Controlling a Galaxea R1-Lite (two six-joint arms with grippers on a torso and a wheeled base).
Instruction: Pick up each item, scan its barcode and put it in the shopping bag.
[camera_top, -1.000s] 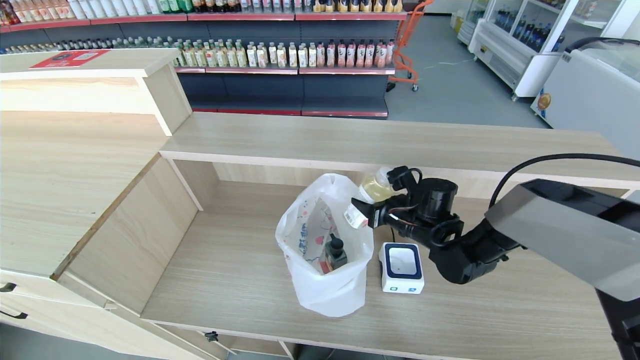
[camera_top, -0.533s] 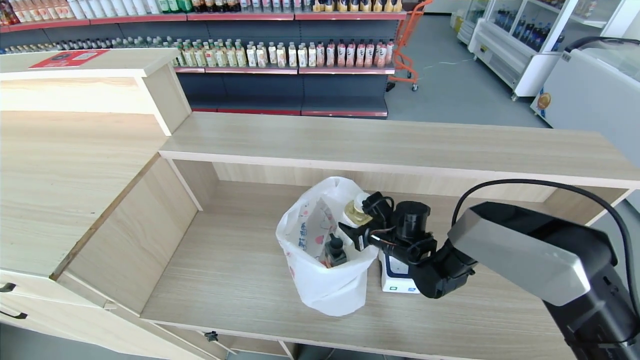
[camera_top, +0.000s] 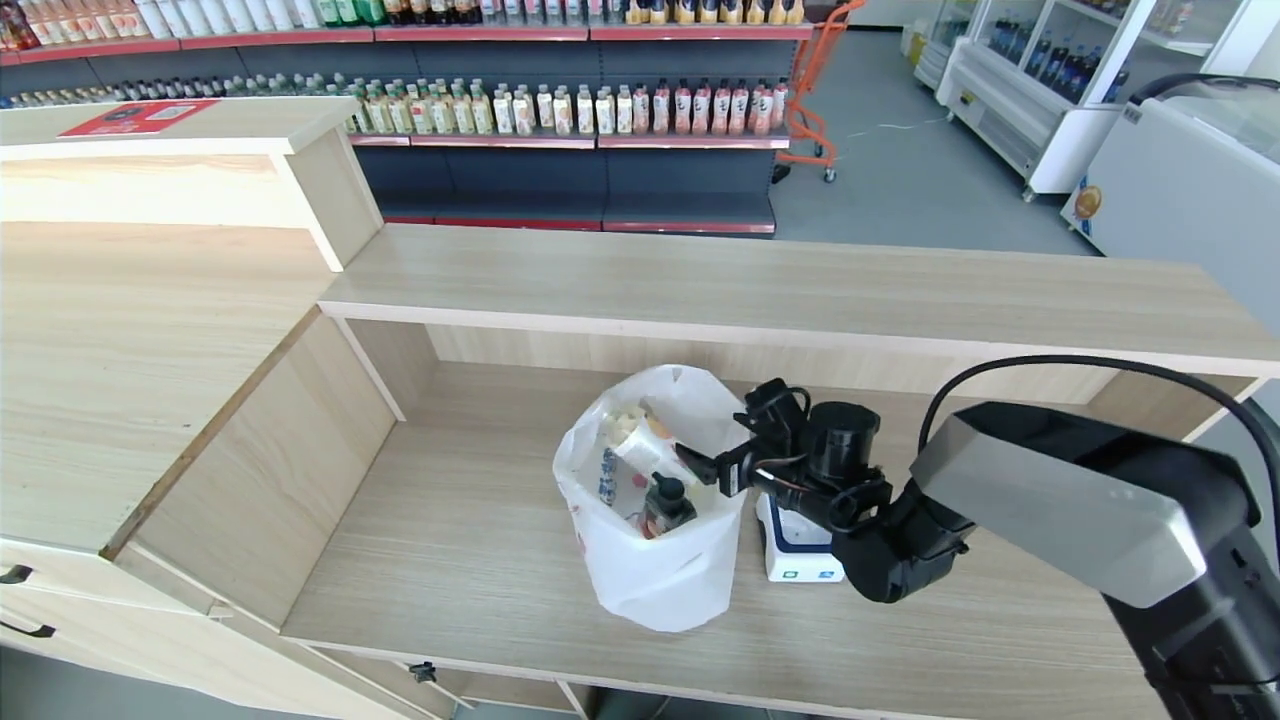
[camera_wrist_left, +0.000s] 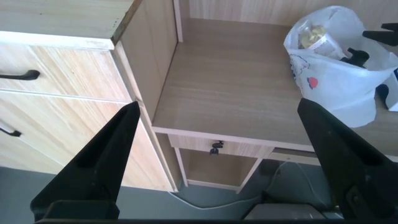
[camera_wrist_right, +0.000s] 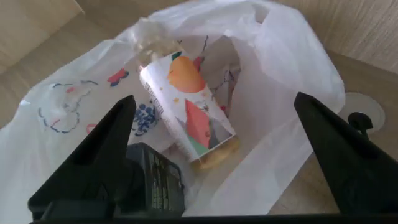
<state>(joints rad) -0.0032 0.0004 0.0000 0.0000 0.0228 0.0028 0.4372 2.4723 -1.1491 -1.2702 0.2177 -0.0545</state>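
Right tool (camera_wrist_right: 214, 106): fingers spread wide apart, nothing between them. It hangs over the mouth of the shopping bag (camera_top: 650, 575). The bottle (camera_wrist_right: 186, 112) lies tilted inside the bag, directly below the gap between the fingers and clear of both. A black pump-topped item (camera_top: 668, 502) stands in the bag beside the bottle, on the side under one finger.

The scanner (camera_top: 797, 562) sits under the right tool's wrist, just beside the bag; I cannot tell whether the two touch.

Edges: beyond the tool's fingertips the bag's far rim stands close to the back wall under the raised ledge (camera_top: 760, 280), so there is little room that way. Past the bag, away from the tool, a wide stretch of tabletop (camera_top: 450, 550) runs up to the slanted side panel (camera_top: 270, 470).

Left tool (camera_wrist_left: 217, 109): fingers wide apart, holding nothing. It hangs off the tabletop's near corner, with drawer fronts (camera_wrist_left: 56, 124) below one finger and the bag well apart.
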